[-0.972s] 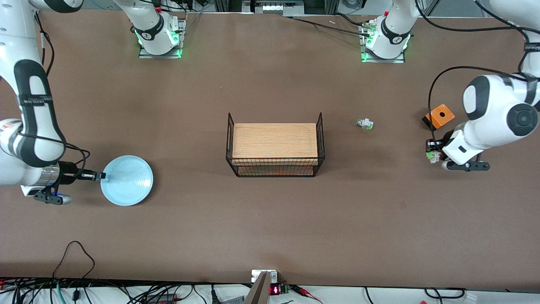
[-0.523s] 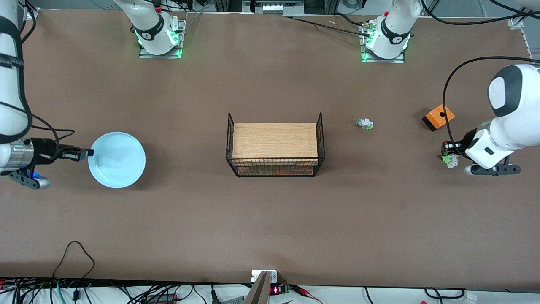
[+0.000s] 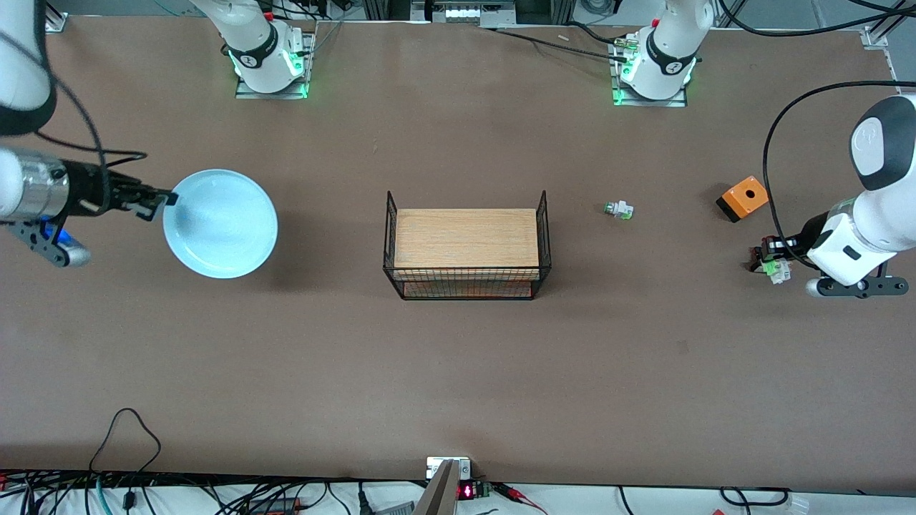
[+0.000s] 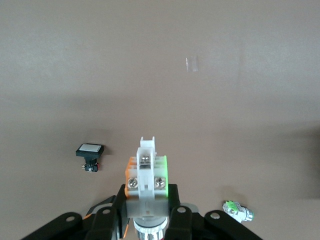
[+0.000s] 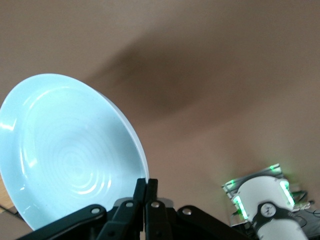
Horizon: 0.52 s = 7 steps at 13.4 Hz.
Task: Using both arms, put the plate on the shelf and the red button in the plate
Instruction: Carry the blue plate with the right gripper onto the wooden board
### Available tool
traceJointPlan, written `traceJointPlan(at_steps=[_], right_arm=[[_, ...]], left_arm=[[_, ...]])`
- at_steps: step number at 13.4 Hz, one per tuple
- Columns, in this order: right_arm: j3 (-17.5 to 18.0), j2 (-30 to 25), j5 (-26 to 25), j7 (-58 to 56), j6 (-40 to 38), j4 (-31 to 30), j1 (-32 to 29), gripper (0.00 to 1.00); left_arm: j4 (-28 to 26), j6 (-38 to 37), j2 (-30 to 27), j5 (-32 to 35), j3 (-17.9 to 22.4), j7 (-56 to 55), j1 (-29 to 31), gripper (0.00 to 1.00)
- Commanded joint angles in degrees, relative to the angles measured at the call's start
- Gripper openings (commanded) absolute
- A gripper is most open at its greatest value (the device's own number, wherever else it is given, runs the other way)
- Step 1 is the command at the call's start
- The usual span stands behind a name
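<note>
My right gripper (image 3: 166,200) is shut on the rim of the pale light-blue plate (image 3: 222,225) and holds it tilted in the air over the right arm's end of the table. In the right wrist view the plate (image 5: 70,160) fills one side above the closed fingers of the right gripper (image 5: 145,187). My left gripper (image 3: 767,261) is shut on the red button (image 3: 773,269) over the left arm's end of the table. In the left wrist view the left gripper (image 4: 147,197) clamps the red button's white body (image 4: 146,172), which has orange and green bits; its cap is hidden.
A black wire basket (image 3: 391,236) holding a wooden board stands mid-table. A green-capped white switch (image 3: 618,209) lies between it and an orange box (image 3: 744,197); the switch also shows in the left wrist view (image 4: 238,211), with a black button with a white face (image 4: 90,151).
My right gripper has lifted the plate higher and carried it toward the robots' bases. My left gripper has carried the red button farther toward the left arm's end of the table.
</note>
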Motion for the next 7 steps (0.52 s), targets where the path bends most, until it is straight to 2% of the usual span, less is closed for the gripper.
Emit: traceJointPlan(at_steps=[1, 4, 7], right_arm=[[-0.4, -1.5, 2.0, 8.1, -0.3, -1.0, 4.7, 0.0], [-0.4, -2.0, 2.1, 16.5, 0.5, -1.0, 10.1, 0.0], [-0.5, -2.0, 2.0, 22.8, 3.3, -0.9, 16.2, 0.0]], left_arm=[[2.3, -3.3, 0.5, 0.5, -1.3, -2.2, -0.3, 0.02], [5.7, -6.9, 0.8, 0.4, -2.8, -3.6, -0.7, 0.02], [6.4, -8.6, 0.6, 0.4, -3.3, -5.2, -1.4, 0.02]])
